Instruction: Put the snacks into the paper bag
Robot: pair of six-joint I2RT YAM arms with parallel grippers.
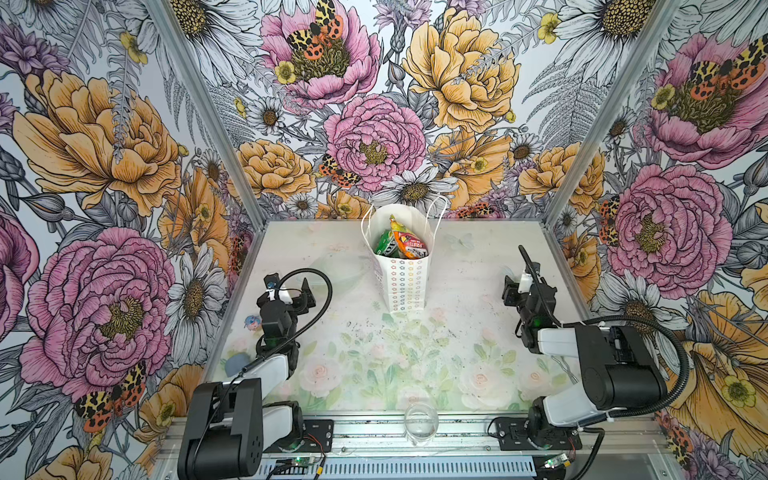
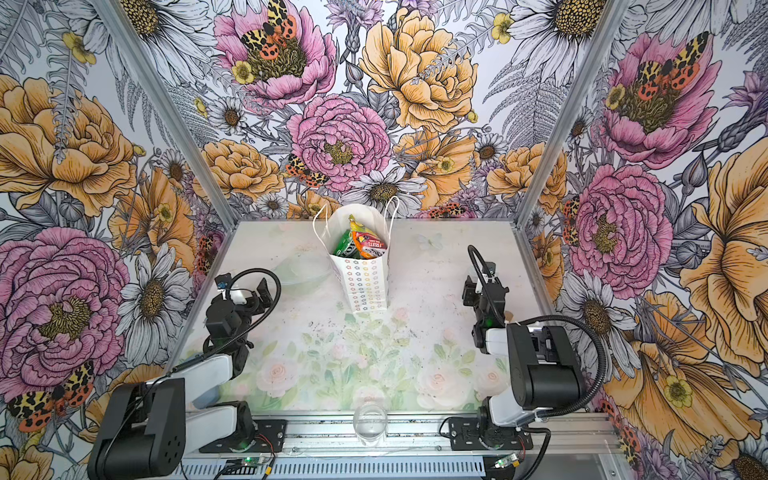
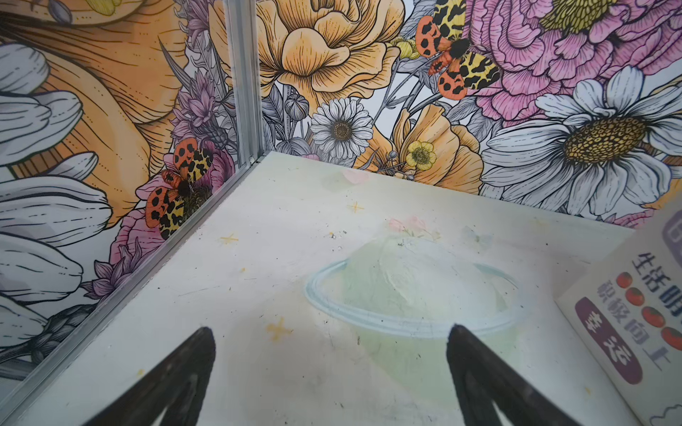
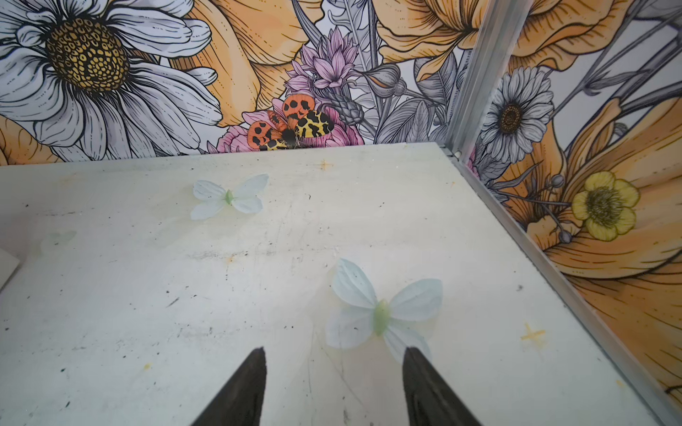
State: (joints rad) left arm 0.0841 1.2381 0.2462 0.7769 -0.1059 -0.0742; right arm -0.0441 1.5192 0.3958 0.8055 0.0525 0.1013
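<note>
Clear glass, front edge | left end effector wide open; right end effector parted; both empty | snacks in paper bag | risk: light bag could topple if brushed

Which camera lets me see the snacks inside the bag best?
Both top views: they look down into the open paper bag, showing the green, orange and yellow snacks inside. The left wrist view catches only the bag's printed side, no snacks. The right wrist view shows none, just table.
</note>
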